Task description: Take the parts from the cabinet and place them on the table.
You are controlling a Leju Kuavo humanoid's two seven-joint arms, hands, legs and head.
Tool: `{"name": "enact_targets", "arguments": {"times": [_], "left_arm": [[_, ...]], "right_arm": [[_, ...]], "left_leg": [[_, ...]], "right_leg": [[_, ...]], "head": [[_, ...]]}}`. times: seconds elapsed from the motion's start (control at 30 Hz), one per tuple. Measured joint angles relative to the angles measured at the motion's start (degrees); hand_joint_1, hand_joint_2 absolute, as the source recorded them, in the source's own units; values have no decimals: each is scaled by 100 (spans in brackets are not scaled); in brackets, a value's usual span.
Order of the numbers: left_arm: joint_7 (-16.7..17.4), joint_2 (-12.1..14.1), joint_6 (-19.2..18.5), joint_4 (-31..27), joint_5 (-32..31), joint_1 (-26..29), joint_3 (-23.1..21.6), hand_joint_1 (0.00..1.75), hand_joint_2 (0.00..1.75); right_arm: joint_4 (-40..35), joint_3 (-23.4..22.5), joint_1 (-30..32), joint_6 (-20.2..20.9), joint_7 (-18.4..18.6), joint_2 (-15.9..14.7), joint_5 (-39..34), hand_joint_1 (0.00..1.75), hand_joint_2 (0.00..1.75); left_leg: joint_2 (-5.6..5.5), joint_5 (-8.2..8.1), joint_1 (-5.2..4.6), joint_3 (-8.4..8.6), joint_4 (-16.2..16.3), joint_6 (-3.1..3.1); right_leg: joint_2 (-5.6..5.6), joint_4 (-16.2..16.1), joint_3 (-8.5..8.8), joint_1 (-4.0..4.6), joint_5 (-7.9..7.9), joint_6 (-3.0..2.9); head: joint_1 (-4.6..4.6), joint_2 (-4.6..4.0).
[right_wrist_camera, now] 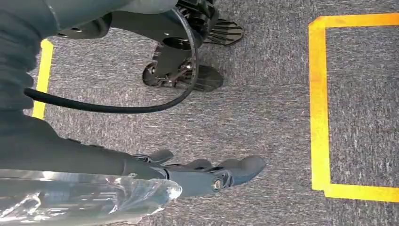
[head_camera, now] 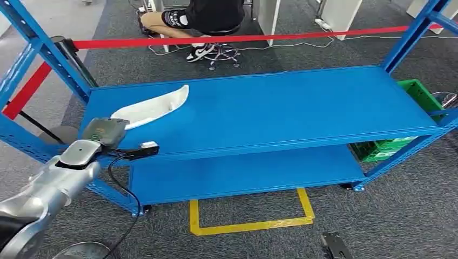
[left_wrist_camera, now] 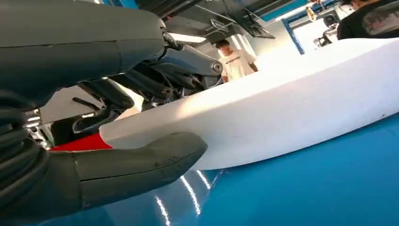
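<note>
A long white curved part point(head_camera: 154, 107) lies on the left of the blue cabinet's top shelf point(head_camera: 281, 108). My left hand point(head_camera: 106, 131) is at its near end. In the left wrist view the white part point(left_wrist_camera: 291, 103) rests on the blue shelf point(left_wrist_camera: 320, 183). The thick thumb point(left_wrist_camera: 141, 162) lies against the part's near side and the dark fingers point(left_wrist_camera: 155, 87) reach over its far side, so the hand grips that end. My right hand point(right_wrist_camera: 207, 176) hangs over grey carpet, fingers stretched out and holding nothing.
The lower shelf point(head_camera: 243, 172) is bare. A green crate point(head_camera: 416, 97) stands at the cabinet's right end. Red tape point(head_camera: 243, 39) runs behind the cabinet, with a seated person point(head_camera: 208, 19) beyond it. A yellow tape square point(head_camera: 248, 216) marks the floor in front.
</note>
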Motion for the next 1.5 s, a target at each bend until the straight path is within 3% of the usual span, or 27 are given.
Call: {"name": "enact_targets", "arguments": {"times": [0.3, 0.57, 0.73, 0.83, 0.97, 1.03, 1.1, 1.2, 1.23, 1.27, 1.3, 1.37, 1.4, 1.43, 1.5], "left_arm": [[-328, -149, 569, -162, -227, 195, 39, 175, 175], [-631, -280, 955, -1138, -72, 779, 33, 175, 175], [-712, -337, 1001, -1981, -144, 1226, -31, 175, 175], [-509, -348, 1052, -2843, -335, 1689, -173, 175, 175], [-395, -354, 1180, -4023, -407, 2300, -339, 175, 175], [-376, -341, 1209, -4574, -428, 2600, -398, 175, 175], [-356, -312, 1274, -5095, -435, 2928, -430, 175, 175], [-330, -181, 1362, -5710, -435, 3438, -430, 175, 175], [-330, -168, 1362, -5841, -435, 3550, -433, 175, 175], [-332, -162, 1364, -5943, -435, 3647, -437, 175, 175], [-341, -138, 1364, -6060, -437, 3740, -437, 175, 175], [-384, -92, 1383, -6268, -463, 3908, -435, 175, 175], [-404, -74, 1403, -6350, -472, 3979, -435, 175, 175], [-413, -33, 1425, -6455, -472, 4056, -430, 175, 175], [-424, 20, 1491, -6614, -472, 4215, -424, 175, 175]], "right_arm": [[2, 0, 9, -15, -16, 0, -26, 0, 175], [15, 0, 36, -68, -46, 0, -103, 0, 175], [15, -2, 82, -87, -110, 0, -157, 0, 175], [15, -7, 102, -92, -252, 2, -238, 0, 175], [15, -26, 87, -61, -661, 11, -402, 0, 175], [15, -33, 72, -13, -853, 13, -431, 0, 175], [13, -33, 26, 55, -1079, 15, -411, 0, 175], [13, -28, -44, 109, -1246, 50, -402, 0, 175], [13, -26, -43, 120, -1261, 59, -396, 0, 175], [13, -24, -44, 131, -1299, 66, -396, 0, 175], [13, -13, -56, 151, -1372, 66, -396, 0, 175], [7, 11, -99, 183, -1540, 66, -372, 0, 175], [7, 28, -121, 184, -1605, 83, -347, 0, 175], [7, 66, -146, 186, -1670, 164, -310, 0, 175], [-11, 133, -148, 177, -1731, 168, -258, 0, 175]], "left_leg": [[0, 0, -1, -2, 0, 0], [0, -1, -2, -5, 0, 1], [1, -2, -2, -7, 0, 2], [2, -29, -27, -11, 17, 32], [2, -67, -58, -19, 42, 89], [4, -39, -72, -15, 31, 128], [33, 17, 4, 49, -97, 166], [73, 15, 25, 44, -97, 184], [69, 15, 29, 40, -95, 183], [55, 19, 39, 42, -94, 177], [45, 24, 52, 42, -88, 165], [38, 20, 107, 40, -50, 93], [36, 6, 102, 30, -9, 31], [21, 18, 81, -10, 12, -18], [15, 83, 58, -14, 26, -81]], "right_leg": [[-1, 0, -2, -1, 0, 0], [1, -2, -6, -3, 0, 0], [2, -2, -9, -3, -1, 0], [5, -14, -7, -26, -2, 17], [8, -21, 4, -54, -18, 65], [10, -56, 30, -67, 14, 118], [-16, 37, -26, -42, -140, 155], [-17, 1311, -546, -65, -815, 210], [-17, 1666, -689, -75, -913, 230], [-17, 1718, -706, -85, -849, 246], [-18, 1529, -610, -94, -668, 262], [-36, 535, -95, -137, -150, 324], [-52, 82, 129, -163, -118, 386], [0, 63, 206, -125, -119, 326], [14, 81, 131, -134, -121, 179]], "head": [[-2, 0], [0, 0], [-4, 0], [-9, 0], [-4, 0], [-6, 0], [15, 0], [20, 0], [24, 0], [24, 0], [24, 0], [22, 0], [31, 0], [83, 0], [33, 2]]}}
